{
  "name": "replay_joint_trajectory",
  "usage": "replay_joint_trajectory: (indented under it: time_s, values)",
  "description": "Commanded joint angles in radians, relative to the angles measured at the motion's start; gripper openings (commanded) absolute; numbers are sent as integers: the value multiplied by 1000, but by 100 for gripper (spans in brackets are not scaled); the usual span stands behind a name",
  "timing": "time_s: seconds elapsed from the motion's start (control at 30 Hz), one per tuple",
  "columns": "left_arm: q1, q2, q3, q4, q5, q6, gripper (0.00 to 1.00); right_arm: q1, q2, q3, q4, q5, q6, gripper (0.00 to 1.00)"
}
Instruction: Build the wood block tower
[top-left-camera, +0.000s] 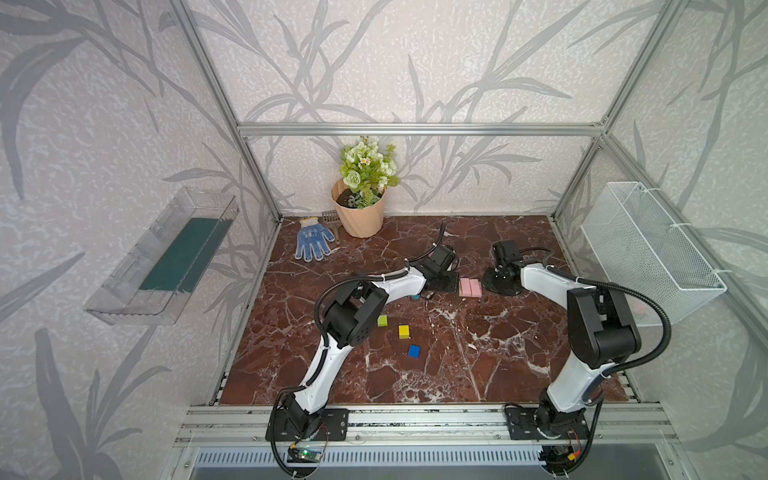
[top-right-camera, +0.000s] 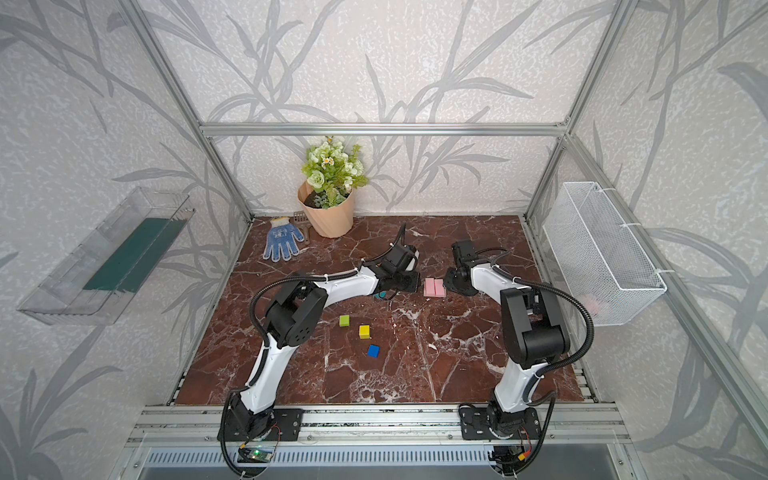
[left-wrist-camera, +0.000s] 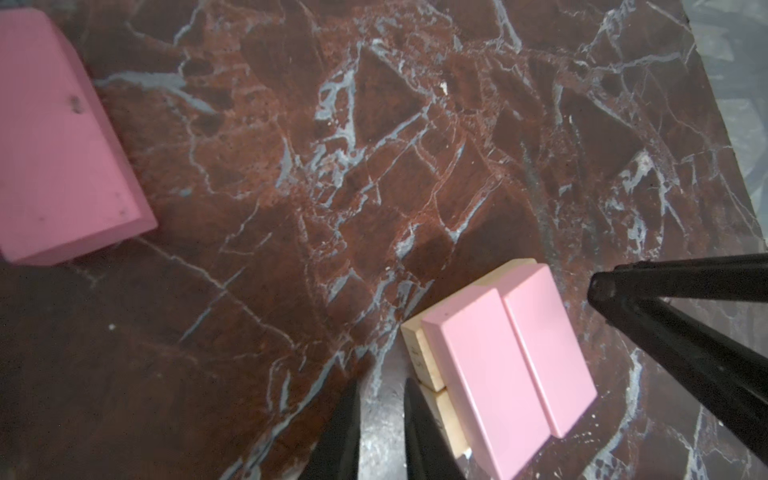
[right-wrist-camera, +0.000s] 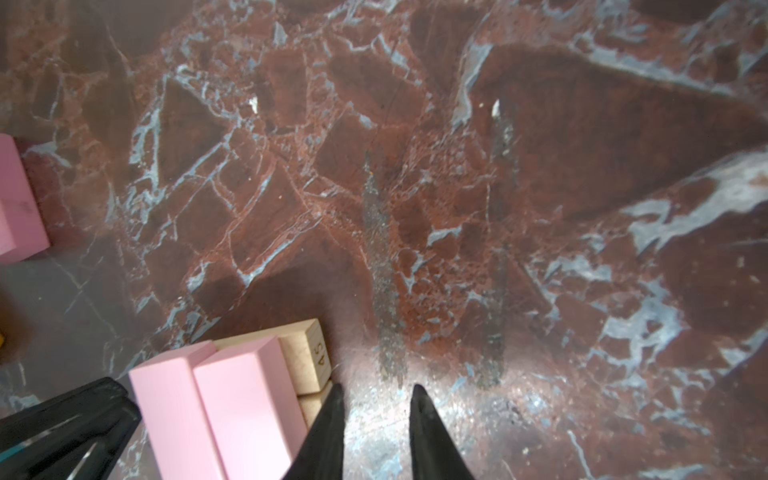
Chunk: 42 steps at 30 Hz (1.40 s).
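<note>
Two pink bars (top-left-camera: 470, 286) lie side by side on plain wood blocks (left-wrist-camera: 419, 353); this low stack is the tower in both top views. My left gripper (left-wrist-camera: 380, 399) stands just beside the stack's wood base, jaws nearly together with nothing between them. Close on the opposite side is my right gripper (right-wrist-camera: 376, 399), also narrow and empty. A third pink block (left-wrist-camera: 62, 145) lies apart on the marble. Lime (top-left-camera: 382, 320), yellow (top-left-camera: 403, 331) and blue (top-left-camera: 414, 351) cubes sit loose nearer the front. A teal block (top-left-camera: 414, 297) peeks from under the left arm.
A peach flower pot (top-left-camera: 359, 216) and a blue dotted glove (top-left-camera: 312, 241) stand at the back left. A white wire basket (top-left-camera: 648, 253) hangs on the right wall and a clear tray (top-left-camera: 166, 257) on the left wall.
</note>
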Motion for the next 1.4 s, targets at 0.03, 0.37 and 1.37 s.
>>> replay_joint_trajectory:
  time_s: [0.03,0.37,1.37]
  values:
    - [-20,-53,-11,-4,-12,7,22,12,-36,-15,-1,-10,-2,28]
    - [-33,-28,1,-5,-8,4,22,38,-19,-19,10,-19,3,28]
    - [-31,29,57,-22,0,4,22,57,20,0,19,-20,12,28]
